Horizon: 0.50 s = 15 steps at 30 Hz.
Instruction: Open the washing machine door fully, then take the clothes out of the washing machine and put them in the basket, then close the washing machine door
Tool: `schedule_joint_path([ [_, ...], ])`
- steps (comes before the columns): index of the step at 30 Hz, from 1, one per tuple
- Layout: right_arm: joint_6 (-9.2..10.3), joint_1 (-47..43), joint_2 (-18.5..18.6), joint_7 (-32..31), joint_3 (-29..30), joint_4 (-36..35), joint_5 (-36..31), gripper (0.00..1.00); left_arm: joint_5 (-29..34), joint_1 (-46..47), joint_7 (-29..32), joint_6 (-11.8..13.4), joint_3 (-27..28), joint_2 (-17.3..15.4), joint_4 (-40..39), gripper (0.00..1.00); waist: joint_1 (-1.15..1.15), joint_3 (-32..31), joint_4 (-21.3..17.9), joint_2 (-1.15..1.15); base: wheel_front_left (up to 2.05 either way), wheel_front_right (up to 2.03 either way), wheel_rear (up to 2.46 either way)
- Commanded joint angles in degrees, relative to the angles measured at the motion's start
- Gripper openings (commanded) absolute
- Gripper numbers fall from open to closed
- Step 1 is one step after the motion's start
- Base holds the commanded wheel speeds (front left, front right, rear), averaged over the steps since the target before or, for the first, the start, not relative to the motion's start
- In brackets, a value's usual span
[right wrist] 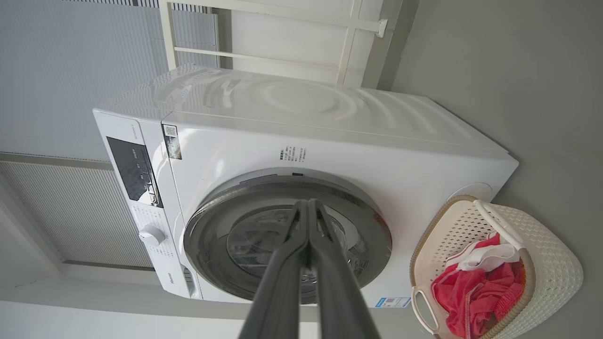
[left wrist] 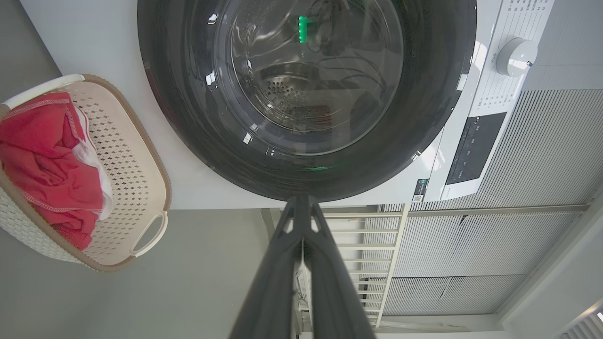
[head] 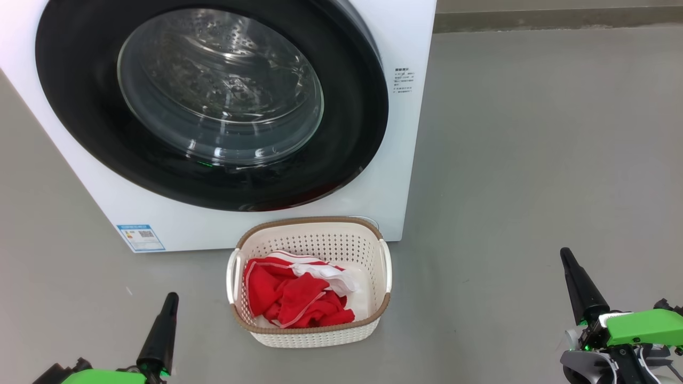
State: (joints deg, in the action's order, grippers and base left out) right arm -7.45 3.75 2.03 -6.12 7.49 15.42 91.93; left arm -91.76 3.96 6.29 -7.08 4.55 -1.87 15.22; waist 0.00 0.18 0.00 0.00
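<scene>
Dark left gripper (left wrist: 301,200): fingers pressed together, empty.
Dark right gripper (right wrist: 308,202): same, empty.
Red clothes (head: 291,301): heaped in basket (head: 309,220), lower folds hidden.
Black-rimmed door (head: 80,106): closed, top cut off in head view, reflections blur the drum.
White washer (head: 405,160): just behind basket.

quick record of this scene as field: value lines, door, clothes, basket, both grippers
washing machine door: shut against the white washing machine
clothes: red with white trim, heaped in the basket
basket: on the floor in front of the washing machine
left gripper: shut, empty, apart from the door
right gripper: shut, empty, apart from the door
task: looks complete
</scene>
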Motion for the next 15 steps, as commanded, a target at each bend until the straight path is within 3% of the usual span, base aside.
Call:
schedule_joint_path([
  [1,-0.03,2.43,0.85,-0.34,-0.99,-1.4,0.26,0.0,-0.4,2.23,0.2,-0.41,1.97,-1.0,-1.16,0.0,0.0,0.0,0.0,0.0,0.0,0.0,0.0],
  [15,-0.03,2.43,0.85,-0.34,-0.99,-1.4,0.26,0.0,-0.4,2.23,0.2,-0.41,1.96,-1.0,-1.17,0.0,0.0,0.0,0.0,0.0,0.0,0.0,0.0],
])
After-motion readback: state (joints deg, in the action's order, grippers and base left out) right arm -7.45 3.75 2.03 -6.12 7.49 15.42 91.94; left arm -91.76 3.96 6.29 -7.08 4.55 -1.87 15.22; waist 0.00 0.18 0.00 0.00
